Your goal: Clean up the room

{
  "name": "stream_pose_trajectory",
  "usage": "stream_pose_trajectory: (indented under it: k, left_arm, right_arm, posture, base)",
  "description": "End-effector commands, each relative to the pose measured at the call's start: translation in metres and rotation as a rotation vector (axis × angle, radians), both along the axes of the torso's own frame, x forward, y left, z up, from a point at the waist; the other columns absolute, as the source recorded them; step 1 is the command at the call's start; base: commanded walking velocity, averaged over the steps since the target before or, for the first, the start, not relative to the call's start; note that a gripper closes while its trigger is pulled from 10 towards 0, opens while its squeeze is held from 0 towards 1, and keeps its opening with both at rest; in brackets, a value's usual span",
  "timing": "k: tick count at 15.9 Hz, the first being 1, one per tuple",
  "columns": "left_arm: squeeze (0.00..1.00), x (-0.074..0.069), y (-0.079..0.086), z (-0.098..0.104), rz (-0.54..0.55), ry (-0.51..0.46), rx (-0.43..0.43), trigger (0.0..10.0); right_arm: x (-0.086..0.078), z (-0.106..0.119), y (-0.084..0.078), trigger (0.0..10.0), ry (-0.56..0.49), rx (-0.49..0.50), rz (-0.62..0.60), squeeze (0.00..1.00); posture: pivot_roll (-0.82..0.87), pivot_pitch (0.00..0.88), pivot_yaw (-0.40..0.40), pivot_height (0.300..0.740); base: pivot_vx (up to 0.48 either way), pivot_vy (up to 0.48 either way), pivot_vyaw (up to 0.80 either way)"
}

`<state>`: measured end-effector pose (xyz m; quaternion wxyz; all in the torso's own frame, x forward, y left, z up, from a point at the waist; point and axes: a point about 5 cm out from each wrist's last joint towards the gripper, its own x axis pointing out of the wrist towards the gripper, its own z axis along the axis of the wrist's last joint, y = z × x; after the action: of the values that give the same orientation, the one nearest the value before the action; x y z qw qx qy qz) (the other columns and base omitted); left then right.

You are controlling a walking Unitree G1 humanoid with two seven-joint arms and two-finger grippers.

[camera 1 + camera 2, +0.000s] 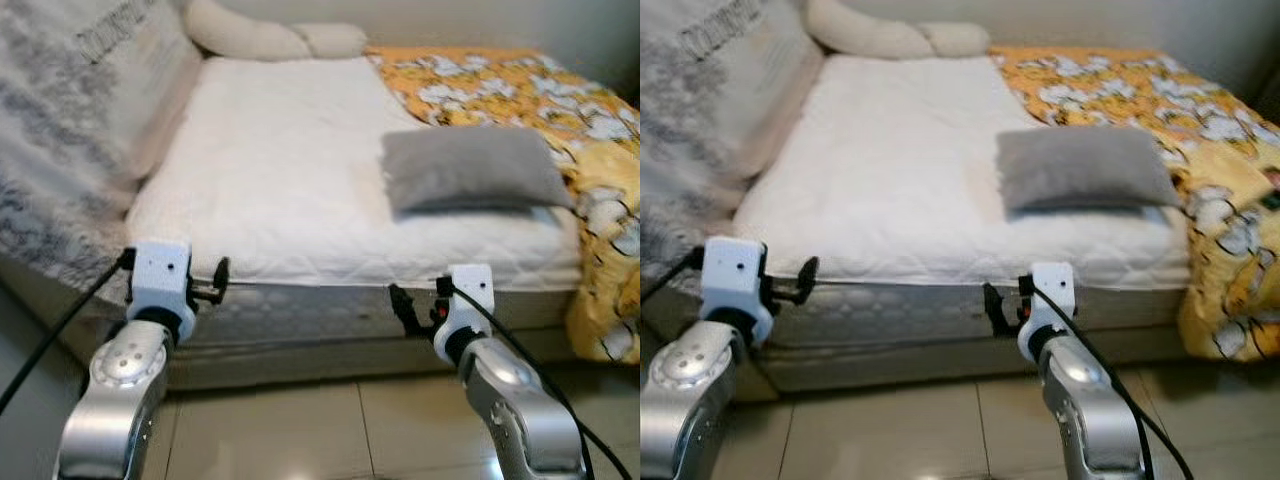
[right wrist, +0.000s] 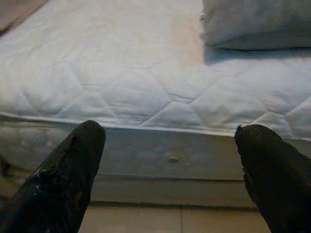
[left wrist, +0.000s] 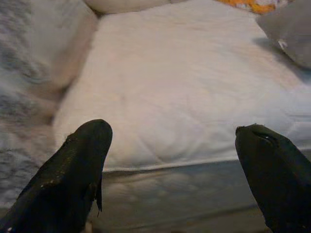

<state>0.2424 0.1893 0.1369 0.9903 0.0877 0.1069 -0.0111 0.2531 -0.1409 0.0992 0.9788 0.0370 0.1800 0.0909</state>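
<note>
A bare white mattress (image 1: 290, 170) lies before me. On its right part rests a grey pillow (image 1: 470, 168), also seen as the grey pillow (image 2: 257, 22) in the right wrist view. A yellow patterned blanket (image 1: 540, 90) is bunched along the right side and hangs over the edge. My left gripper (image 1: 215, 285) hovers open at the bed's near edge, left of centre, holding nothing. My right gripper (image 1: 405, 305) is open too, just below the edge in front of the pillow. Wide gaps separate the fingers (image 3: 73, 170) and the fingers (image 2: 63, 179) in both wrist views.
A grey-patterned cover (image 1: 60, 140) is draped over something on the left of the bed. A cream bolster (image 1: 250, 35) and small pillow (image 1: 335, 38) lie at the head. Tiled floor (image 1: 320, 430) runs under my arms, along the bed base (image 1: 300, 350).
</note>
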Motion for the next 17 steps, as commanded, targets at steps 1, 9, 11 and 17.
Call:
stream_pose_trajectory:
  k: [1,9,11,17]
  left_arm:
    - [0.0,0.0023,-0.0021,-0.0003,0.001,0.006,-0.001,10.0]
    - [0.0,0.006,-0.0008,0.0009,0.022,0.015,0.009,10.0]
    - [0.0,0.0067,-0.0016,0.002,0.021,0.012,0.008,10.0]
    - [0.0,0.0097,-0.002,0.0083,0.007,-0.025,0.015,10.0]
  right_arm:
    - [0.0002,0.0016,-0.0078,10.0,-0.01,-0.027,-0.013,0.0]
    - [0.0052,0.0047,-0.0109,10.0,-0.032,-0.105,0.01,0.0]
    - [0.0057,0.0041,-0.0125,10.0,-0.03,-0.093,-0.01,0.0]
    - [0.0058,0.0031,-0.0103,10.0,-0.029,-0.075,-0.012,0.0]
  posture:
    - [-0.08,0.0,-0.022,0.74]
    - [-0.08,0.0,-0.024,0.74]
    - [-0.09,0.0,-0.018,0.74]
    - [-0.08,0.0,-0.024,0.74]
  base:
    - [0.0,0.0,0.0]
    - [0.0,-0.419,0.2]
    - [0.0,-0.48,0.4]
    - [0.0,-0.16,0.0]
